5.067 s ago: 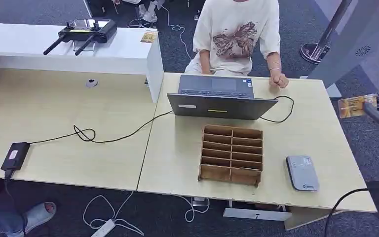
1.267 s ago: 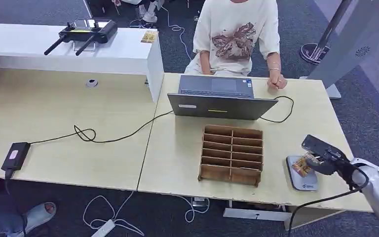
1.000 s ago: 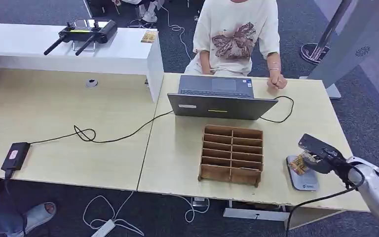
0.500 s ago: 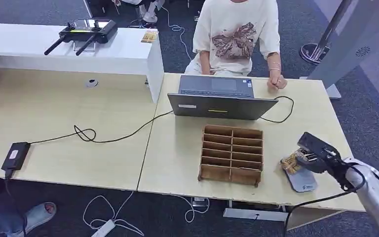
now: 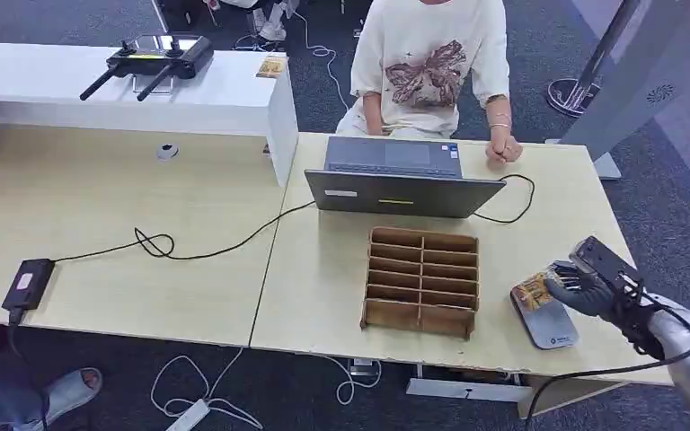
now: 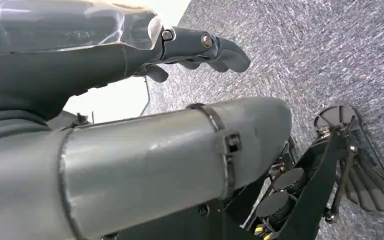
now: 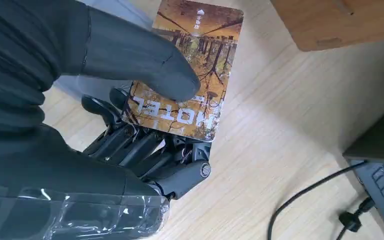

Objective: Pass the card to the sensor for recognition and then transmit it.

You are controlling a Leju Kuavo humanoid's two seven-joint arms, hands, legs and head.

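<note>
Pinching a glossy rectangular card (image 7: 190,75), the right hand (image 5: 586,289) hovers over the flat grey sensor (image 5: 552,325).

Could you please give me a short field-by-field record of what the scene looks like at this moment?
Right hand: holds the card between thumb and fingers
Card: orange, printed HOTEL, over the near-right part of the desk
Card reader: grey, flat on the desk, just below the card
Wooden organiser: left of the reader, slots look empty
Laptop: open, facing the seated person
Left hand: holds nothing, above carpet
</note>
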